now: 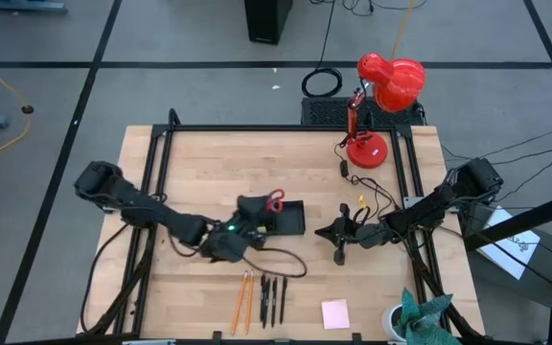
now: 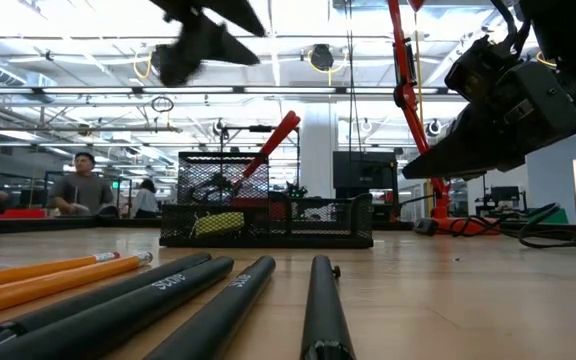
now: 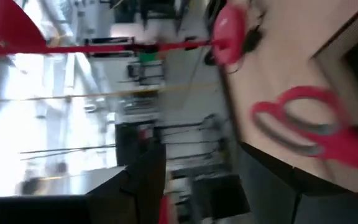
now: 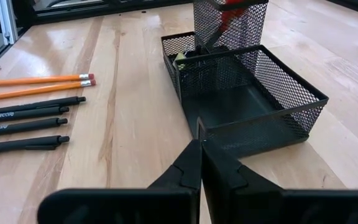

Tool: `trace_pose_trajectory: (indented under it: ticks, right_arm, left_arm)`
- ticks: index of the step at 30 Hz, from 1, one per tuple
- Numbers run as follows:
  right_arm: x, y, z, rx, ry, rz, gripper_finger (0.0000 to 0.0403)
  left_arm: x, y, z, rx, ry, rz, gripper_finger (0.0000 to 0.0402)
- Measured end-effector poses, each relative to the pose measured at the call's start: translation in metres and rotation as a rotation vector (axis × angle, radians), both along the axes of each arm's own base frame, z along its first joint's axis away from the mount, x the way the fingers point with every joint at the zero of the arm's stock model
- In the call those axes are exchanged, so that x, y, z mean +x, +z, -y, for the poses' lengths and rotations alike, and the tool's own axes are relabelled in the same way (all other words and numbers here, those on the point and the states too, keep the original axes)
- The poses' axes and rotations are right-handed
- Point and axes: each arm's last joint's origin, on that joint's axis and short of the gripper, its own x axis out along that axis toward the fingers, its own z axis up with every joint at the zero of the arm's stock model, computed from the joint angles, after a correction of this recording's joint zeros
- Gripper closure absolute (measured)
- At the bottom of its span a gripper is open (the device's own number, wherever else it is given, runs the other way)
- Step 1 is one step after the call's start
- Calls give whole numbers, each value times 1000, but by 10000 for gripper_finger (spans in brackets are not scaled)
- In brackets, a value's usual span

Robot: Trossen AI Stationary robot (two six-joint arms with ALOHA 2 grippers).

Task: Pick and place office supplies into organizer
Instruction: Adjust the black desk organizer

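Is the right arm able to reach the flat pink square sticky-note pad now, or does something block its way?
Probably yes: the pink sticky-note pad lies alone on bare wood, with nothing between it and the shut right gripper.

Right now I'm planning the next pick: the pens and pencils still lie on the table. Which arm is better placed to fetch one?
Probably left: the left gripper is open at the organizer, above the pencils and pens. The right gripper is shut, farther away.
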Motion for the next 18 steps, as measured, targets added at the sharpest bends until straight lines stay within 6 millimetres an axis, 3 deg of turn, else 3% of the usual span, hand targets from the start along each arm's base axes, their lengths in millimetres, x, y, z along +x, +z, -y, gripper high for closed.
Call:
trace_pose_trajectory:
  ticks: [5, 8, 12, 15, 18]
  right_arm:
    - [0, 0, 0, -1, 3, -4, 399]
    - [0, -1, 0, -5, 4, -10, 399]
    - [0, 0, 0, -4, 4, -4, 399]
    - [0, 0, 0, -2, 5, 3, 399]
    - [0, 1, 0, -1, 2, 7, 399]
  left_arm:
    - [-29, 13, 12, -516, -171, 68, 204]
    - [-32, 10, 19, -764, -217, 79, 230]
    - [-38, -19, 30, -831, -251, -16, 312]
    - [-46, -45, 25, -821, -215, -53, 380]
    - [-50, -61, 16, -873, -196, -12, 389]
